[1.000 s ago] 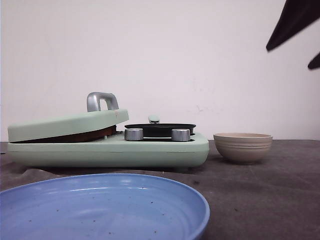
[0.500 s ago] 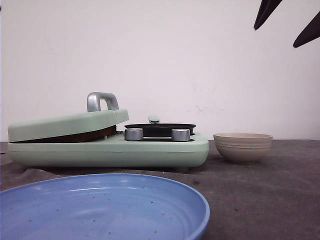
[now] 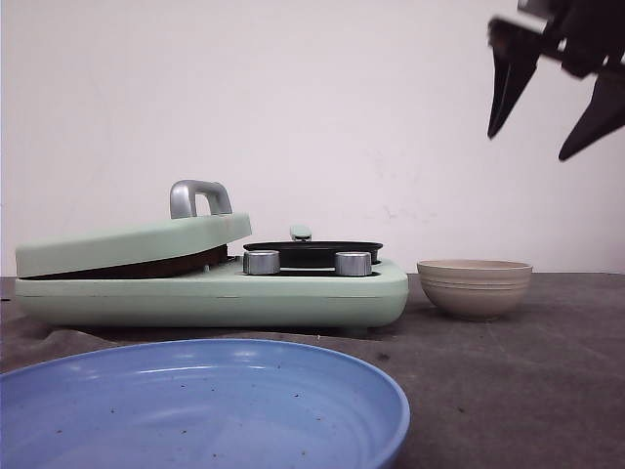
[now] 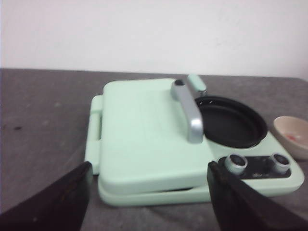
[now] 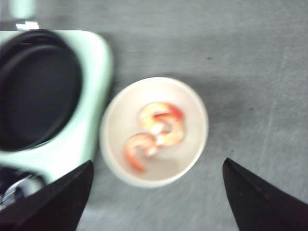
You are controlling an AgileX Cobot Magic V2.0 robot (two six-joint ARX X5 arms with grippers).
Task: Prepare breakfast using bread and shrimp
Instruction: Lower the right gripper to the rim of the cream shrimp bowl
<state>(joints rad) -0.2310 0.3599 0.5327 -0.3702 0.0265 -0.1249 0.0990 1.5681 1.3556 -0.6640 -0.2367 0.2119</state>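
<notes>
My right fingers (image 3: pixel 552 107) hang spread and empty above the bowl (image 5: pixel 154 131) holding the shrimp (image 5: pixel 155 131). My left fingers (image 4: pixel 151 202) are spread before the closed sandwich maker (image 4: pixel 149 139); bread hidden.

Shrimp (image 5: pixel 156 130) lie in the bowl (image 3: pixel 475 287), right of the cooker (image 3: pixel 210 283); plate (image 3: pixel 200 405) nearest; bread probably hidden.
</notes>
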